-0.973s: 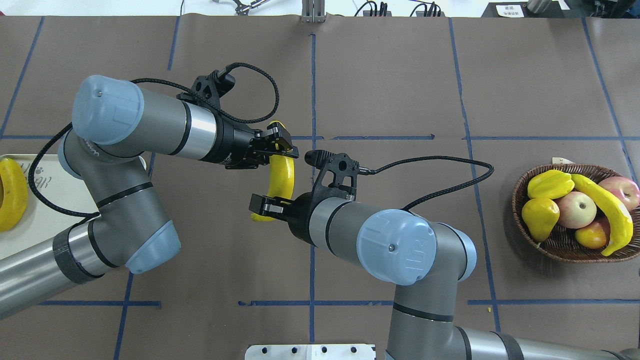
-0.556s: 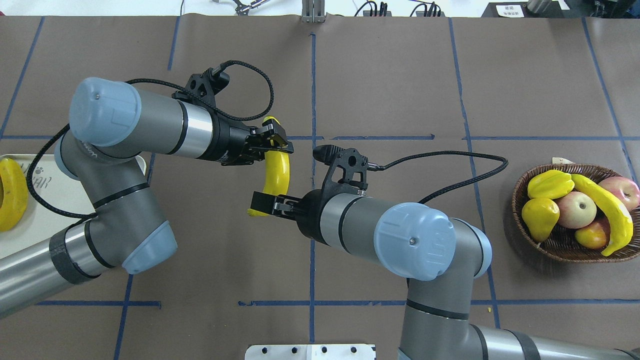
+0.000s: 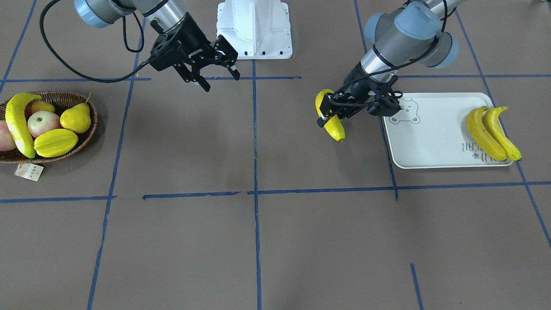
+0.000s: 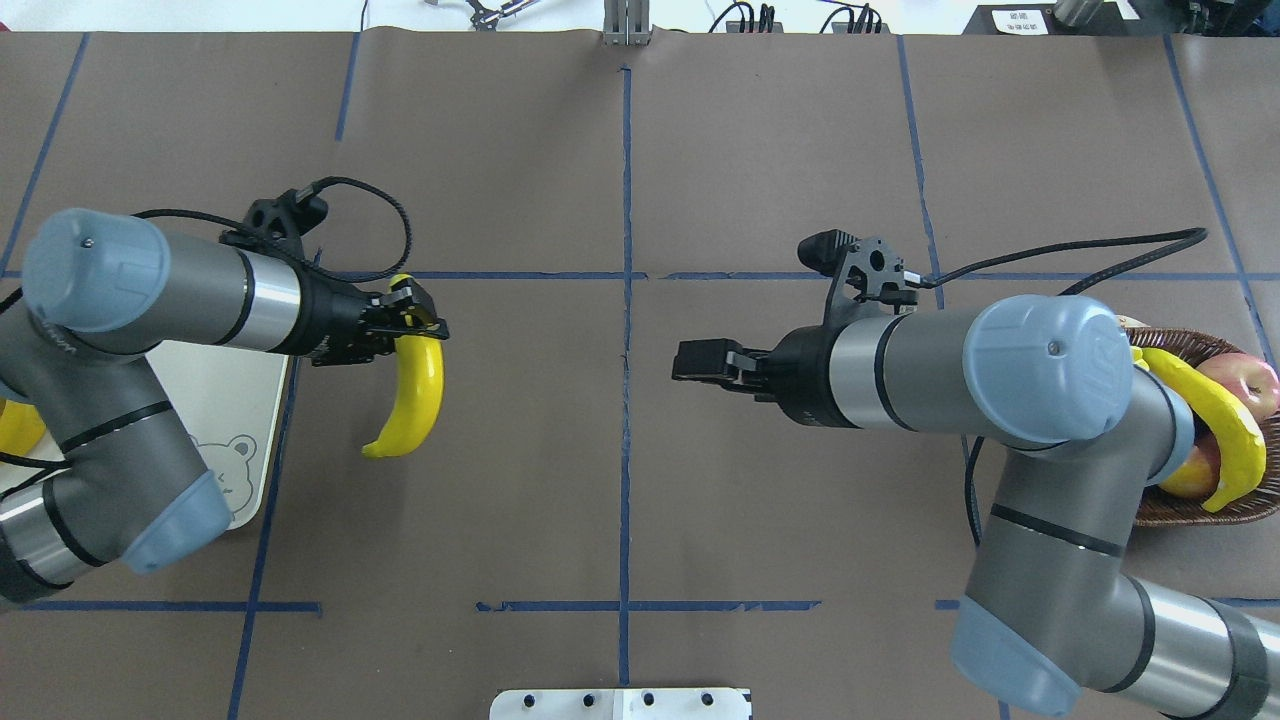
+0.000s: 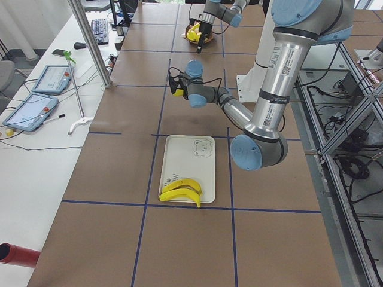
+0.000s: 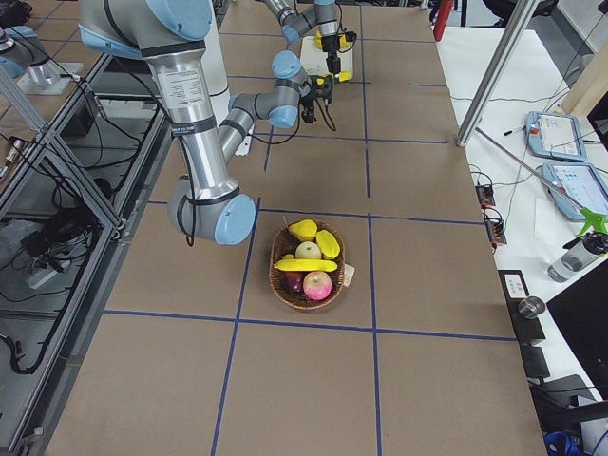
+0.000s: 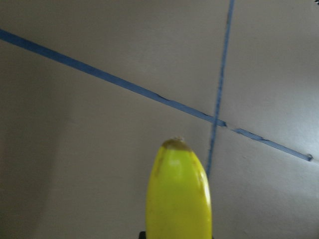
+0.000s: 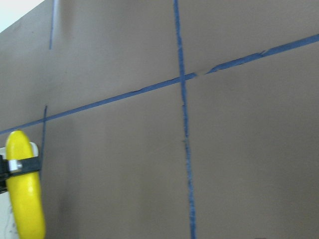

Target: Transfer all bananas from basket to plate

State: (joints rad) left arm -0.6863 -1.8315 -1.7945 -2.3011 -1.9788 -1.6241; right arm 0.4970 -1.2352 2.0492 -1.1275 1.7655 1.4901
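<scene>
Brown-papered table [image 3: 275,241]: two of four bananas delivered.
You have a third banana [image 3: 335,129] pinched by the fingers of the left gripper [image 3: 330,113], just left of the plate [image 3: 434,129]; two bananas [image 3: 490,131] lie at its right end, a last banana [image 3: 17,125] in the basket [image 3: 92,122]; the right gripper [image 3: 222,83] has its fingers spread, empty.

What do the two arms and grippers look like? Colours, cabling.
Both the left arm and right arm are grey tubes with pale-blue joint caps and silver wrist rings. The left gripper and right gripper are black, two-fingered, each wrist trailing a black braided cable.
</scene>
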